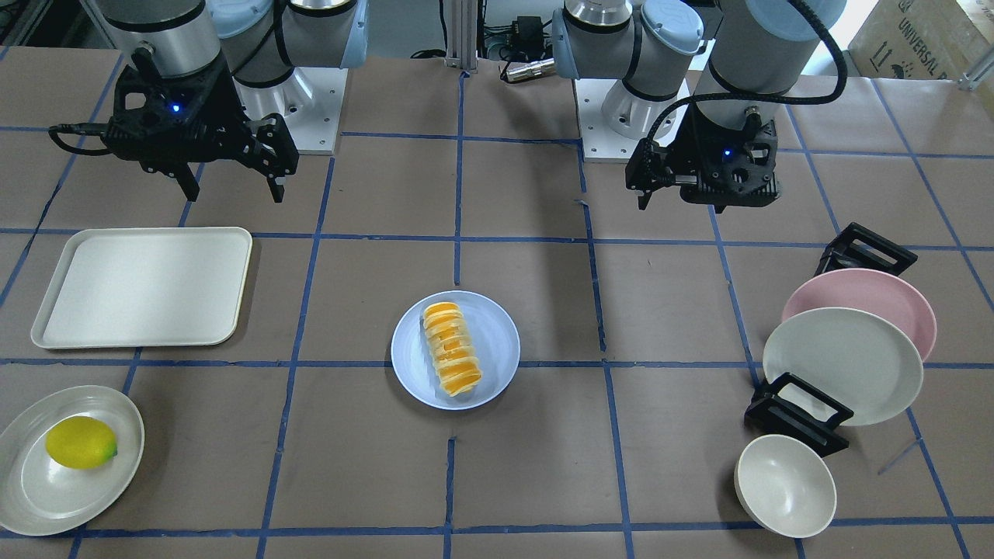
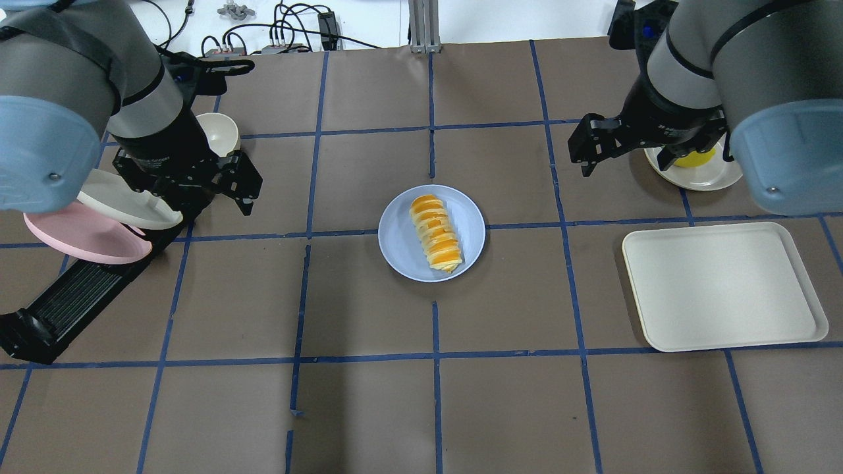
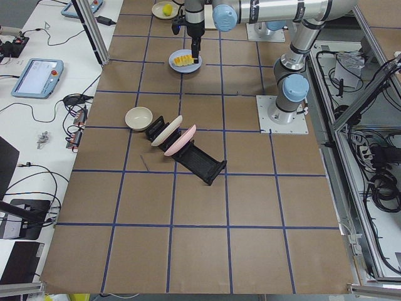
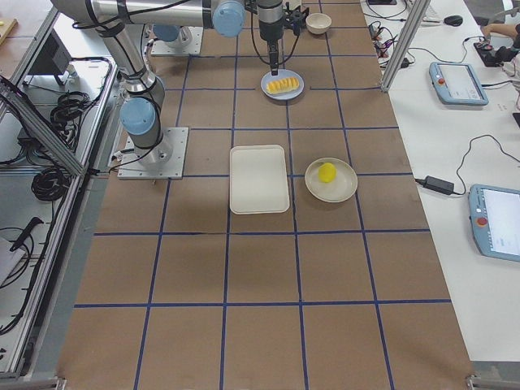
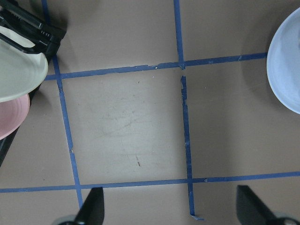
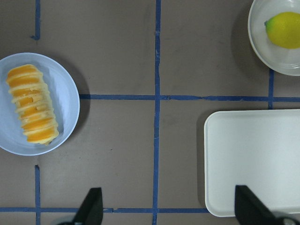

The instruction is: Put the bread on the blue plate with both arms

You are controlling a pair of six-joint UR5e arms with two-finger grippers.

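Bread (image 2: 436, 232) flat on blue plate (image 2: 400, 245), mid-table. Long axis 11-to-5 o'clock in overhead view, both ends inside rim. Brown table (image 2: 369, 408), blue tape grid (image 2: 435, 355), cables (image 2: 290, 26) at far edge. Left gripper (image 5: 171, 208) at plate's 9 o'clock, right gripper (image 1: 231, 182) at 2 o'clock. Both above table, fingers down, spread wide, holding nothing.

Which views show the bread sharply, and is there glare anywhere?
Front-facing, overhead and right wrist views: bread sharp, light even, soft shadows, no glare. Side views: bread small, ridges lost. Left wrist view: only the edge of the blue plate, no bread.
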